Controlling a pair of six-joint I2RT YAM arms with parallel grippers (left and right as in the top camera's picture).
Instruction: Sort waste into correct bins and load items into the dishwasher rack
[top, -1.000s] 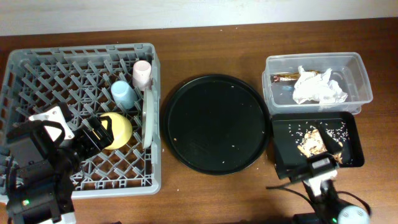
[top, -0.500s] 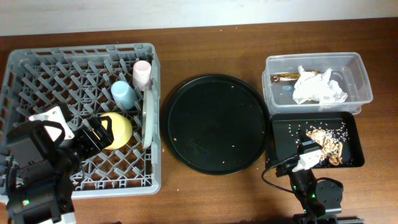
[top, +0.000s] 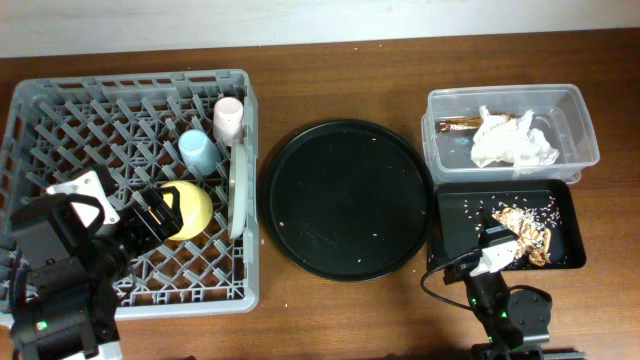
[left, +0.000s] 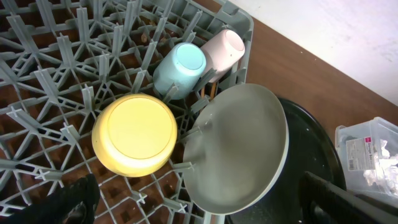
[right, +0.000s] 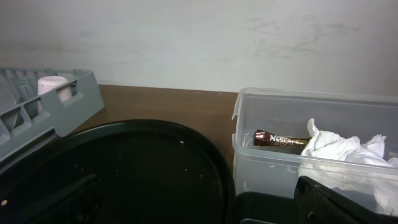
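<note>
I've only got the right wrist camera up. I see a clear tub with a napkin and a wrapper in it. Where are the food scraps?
Observer: The food scraps lie in the shallow black tray, right next to the clear tub on the robot's side.
Operator: What's in the rack besides the pink cup?
Observer: The blue cup, the yellow bowl and the plate, which stands on edge in the dishwasher rack.
Operator: Is the left claw holding anything?
Observer: No. The left claw is open over the rack by the yellow bowl, with nothing in it.
</note>
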